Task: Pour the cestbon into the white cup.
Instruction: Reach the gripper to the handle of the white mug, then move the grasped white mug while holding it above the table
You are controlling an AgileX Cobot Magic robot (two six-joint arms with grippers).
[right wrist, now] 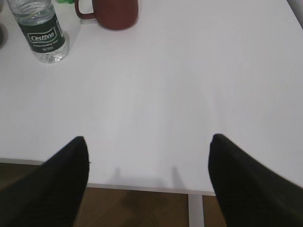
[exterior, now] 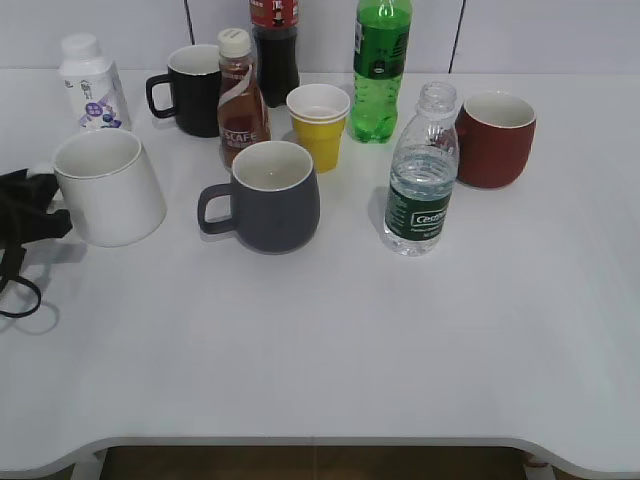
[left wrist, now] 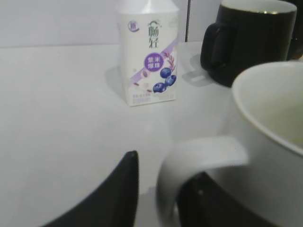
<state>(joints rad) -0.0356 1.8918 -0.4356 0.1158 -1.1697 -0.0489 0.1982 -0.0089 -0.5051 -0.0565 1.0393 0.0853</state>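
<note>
The table (exterior: 330, 340) carried a crowd of mugs and bottles. The white cup (exterior: 105, 187) sat at its left edge, tilted, its handle threaded by the left gripper (left wrist: 156, 198); that gripper was partly open, though whether it was closing could not be told. The cestbon (exterior: 422, 170) stood upright and capless right of centre, just in front of the red mug (exterior: 497, 138). The right gripper (right wrist: 149, 184) hung wide open and empty over the near edge, well apart from the bottle. It probably needed a level, mid-body grasp, avoiding a squeeze that would spill.
</note>
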